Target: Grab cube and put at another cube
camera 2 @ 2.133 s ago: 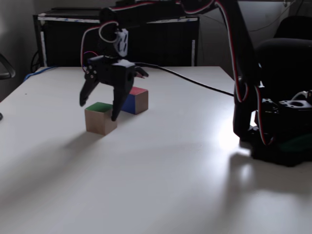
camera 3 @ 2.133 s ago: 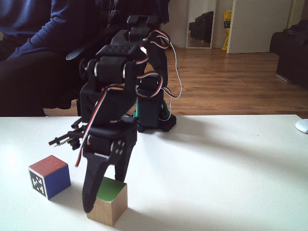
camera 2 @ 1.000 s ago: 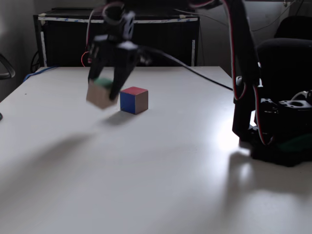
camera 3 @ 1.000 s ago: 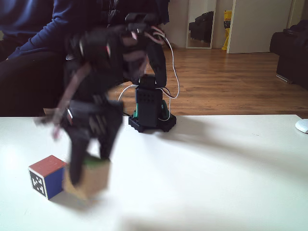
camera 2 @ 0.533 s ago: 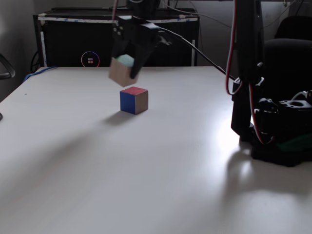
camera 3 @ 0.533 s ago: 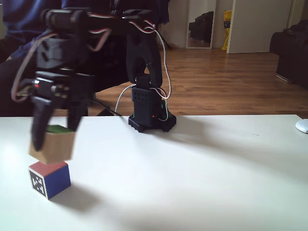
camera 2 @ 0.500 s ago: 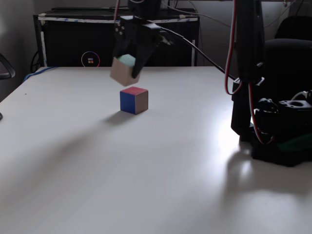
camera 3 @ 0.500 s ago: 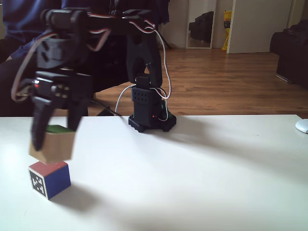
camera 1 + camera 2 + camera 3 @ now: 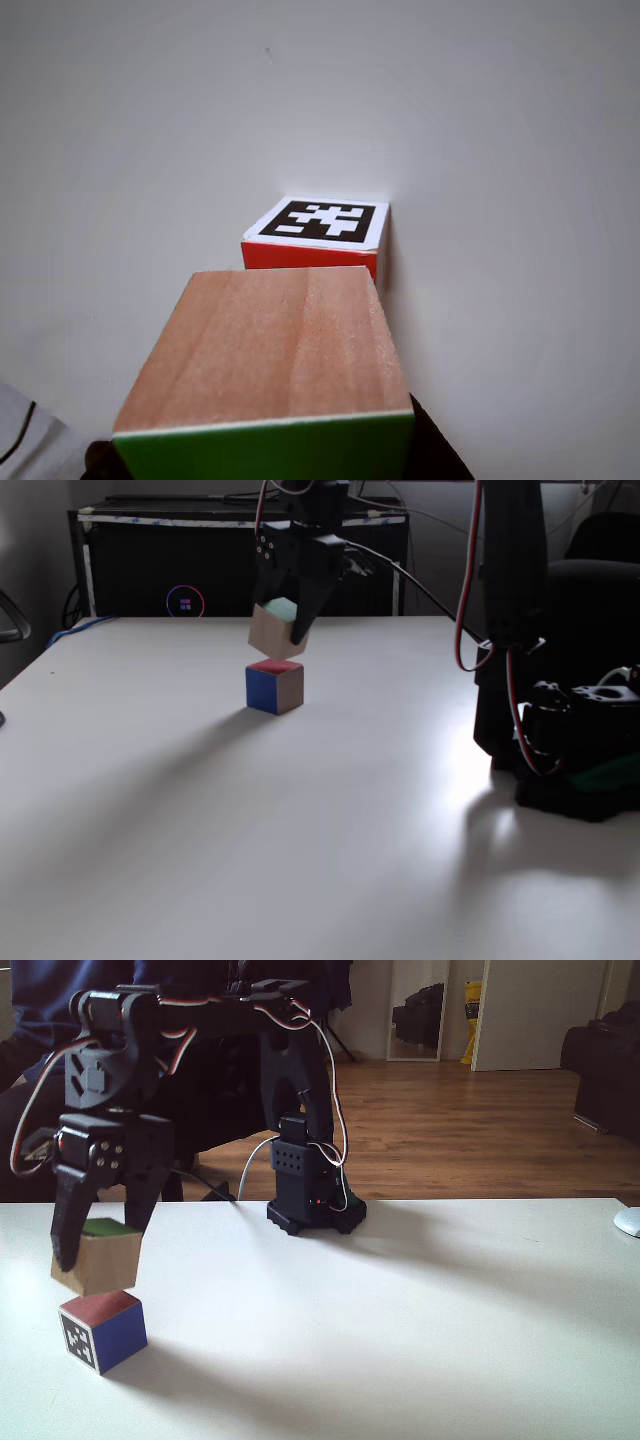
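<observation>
The cube showed bare, matt wood with fine lengthwise grain, one face coated in flat green. Another cube carried a smooth, paper-like black-and-white tag and painted red and blue sides. The gripper looked like matt black plastic, and the table was smooth white with a soft sheen

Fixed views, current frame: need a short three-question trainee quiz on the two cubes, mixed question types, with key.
1. True or false: the wooden cube lies flat on the table.
2. What does the end effector hold?
3. The wooden cube sits tilted: A) just above the tagged cube, B) beside the arm's base, C) off the table.

Key: 1 false, it is held up. 2 the wooden cube with a green face. 3 A.
</observation>
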Tool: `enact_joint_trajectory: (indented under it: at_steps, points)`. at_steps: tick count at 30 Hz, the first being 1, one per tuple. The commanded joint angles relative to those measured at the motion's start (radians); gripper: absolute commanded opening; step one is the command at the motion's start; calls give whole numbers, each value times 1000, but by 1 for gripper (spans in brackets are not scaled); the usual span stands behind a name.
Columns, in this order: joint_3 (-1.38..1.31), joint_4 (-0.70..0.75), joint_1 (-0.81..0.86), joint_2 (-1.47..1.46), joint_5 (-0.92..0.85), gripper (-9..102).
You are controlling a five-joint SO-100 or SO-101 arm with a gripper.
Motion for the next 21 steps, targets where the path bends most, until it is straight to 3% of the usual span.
enact_joint_trajectory:
  at_steps: [1, 21]
  points:
    - [-2, 0, -9, 51, 11, 17]
    - [-2, 3, -28, 38, 41, 34]
